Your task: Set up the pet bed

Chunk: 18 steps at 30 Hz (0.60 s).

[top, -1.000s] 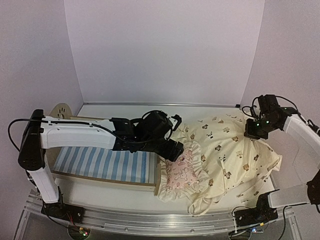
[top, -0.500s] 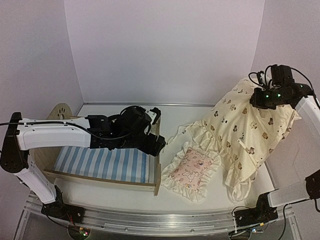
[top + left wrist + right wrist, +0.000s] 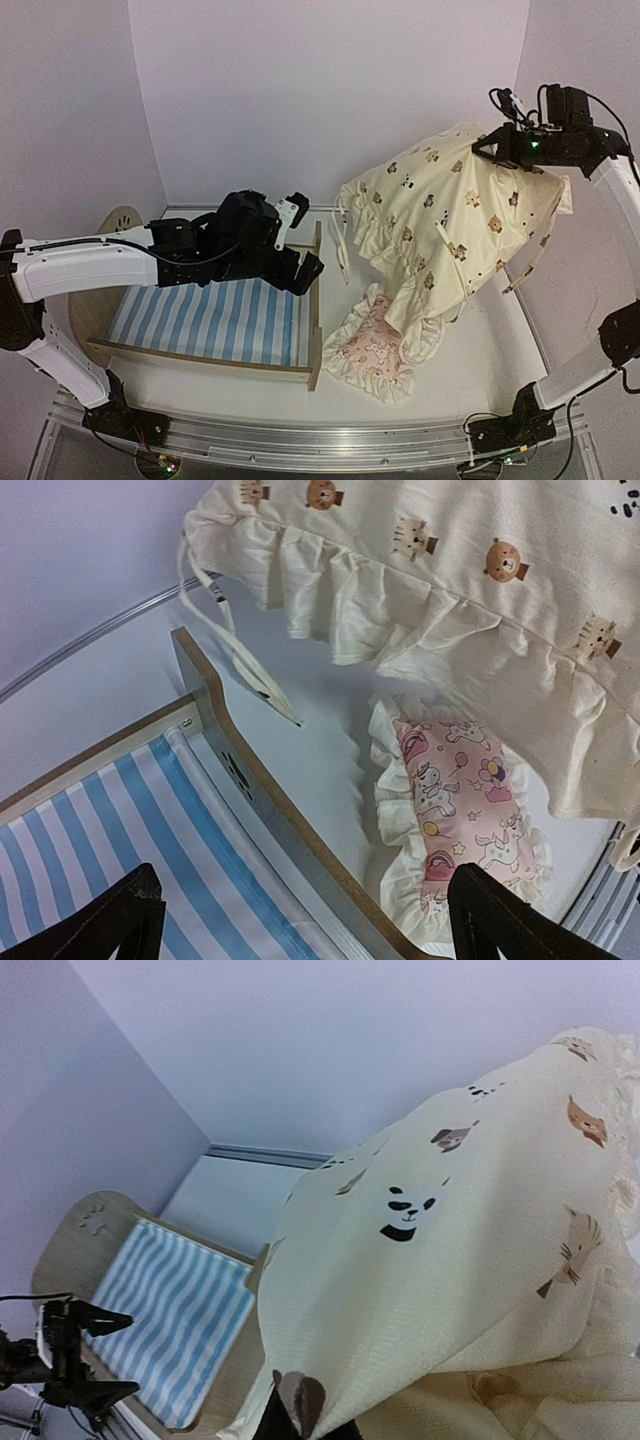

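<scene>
Top external: striped pet bed [image 3: 215, 322]; ruffled cushion [image 3: 440, 215]

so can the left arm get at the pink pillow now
Probably yes: the left tool is open near the footboard, and the pink pillow lies just beyond it, mostly bare. Only a ruffle of the hanging quilt overhangs its far edge.
</scene>
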Tool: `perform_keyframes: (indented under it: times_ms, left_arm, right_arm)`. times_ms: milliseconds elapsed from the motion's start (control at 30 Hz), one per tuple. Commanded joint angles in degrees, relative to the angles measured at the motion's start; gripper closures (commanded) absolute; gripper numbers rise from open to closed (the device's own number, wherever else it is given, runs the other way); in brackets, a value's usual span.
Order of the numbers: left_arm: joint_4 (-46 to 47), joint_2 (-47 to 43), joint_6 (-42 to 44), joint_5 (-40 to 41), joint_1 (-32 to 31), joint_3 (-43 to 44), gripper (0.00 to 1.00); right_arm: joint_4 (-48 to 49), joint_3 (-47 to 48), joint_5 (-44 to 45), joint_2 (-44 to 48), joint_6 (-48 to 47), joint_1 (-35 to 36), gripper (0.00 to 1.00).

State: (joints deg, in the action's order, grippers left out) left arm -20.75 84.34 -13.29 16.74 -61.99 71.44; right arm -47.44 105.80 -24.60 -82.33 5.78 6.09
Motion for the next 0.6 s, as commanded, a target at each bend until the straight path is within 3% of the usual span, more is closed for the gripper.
perform_keyframes:
  times_ms: [0,167,300,433,567]
  left_arm:
    - [4.6,-3.8,6.3,-5.7,2.0,2.6,0.00]
    - [1.6,-5.1,9.5,-8.3,3.7,7.3,0.00]
    - [-0.7,-9.2,8.9,-6.2,3.7,7.9,0.00]
    - [-3.3,-13.5,6.3,-3.1,3.7,6.4,0.00]
    - [-5.8,-17.4,3.3,-0.9,3.7,5.0,0.00]
  right_arm:
    - [13.2,3.5,-19.7,1.0,5.9,0.1,1.00]
    - [28.6,0.1,-31.3,2.6,16.1,0.1,1.00]
    - [44.4,-3.9,-34.7,2.5,28.1,0.5,1.00]
    - [46.9,-2.7,-34.0,-0.1,30.6,3.2,1.00]
    - [43.9,1.6,-32.3,-4.9,26.9,10.3,1.00]
